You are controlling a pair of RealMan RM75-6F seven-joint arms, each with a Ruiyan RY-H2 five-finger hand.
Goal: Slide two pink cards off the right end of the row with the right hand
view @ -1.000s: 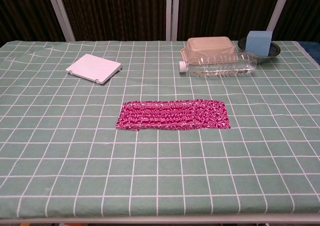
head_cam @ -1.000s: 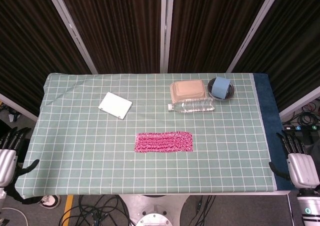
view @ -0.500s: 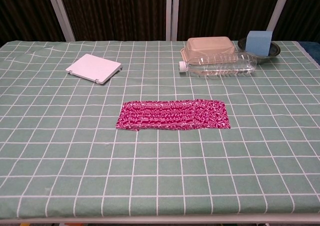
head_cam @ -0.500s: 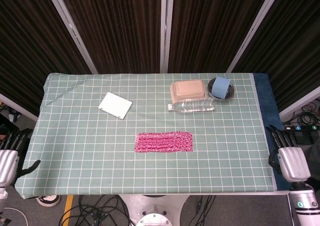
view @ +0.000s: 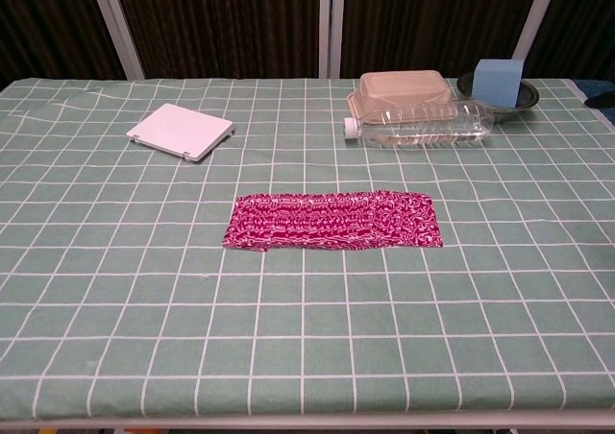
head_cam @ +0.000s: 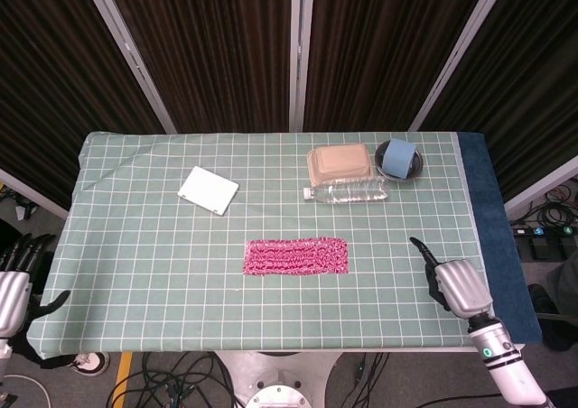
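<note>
Row of pink cards [head_cam: 295, 256] is lying at table [head_cam: 135, 273] centre. Right robot hand [head_cam: 456, 284] is being held at its 4 o'clock, empty, fingers curled except one extended. Left robot hand [head_cam: 16, 286]: fingers spread, off-table.

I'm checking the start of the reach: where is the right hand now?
In the head view the right hand is over the table's near right corner, right of the row of pink cards and not touching it; the chest view shows just a fingertip at its right edge.
</note>
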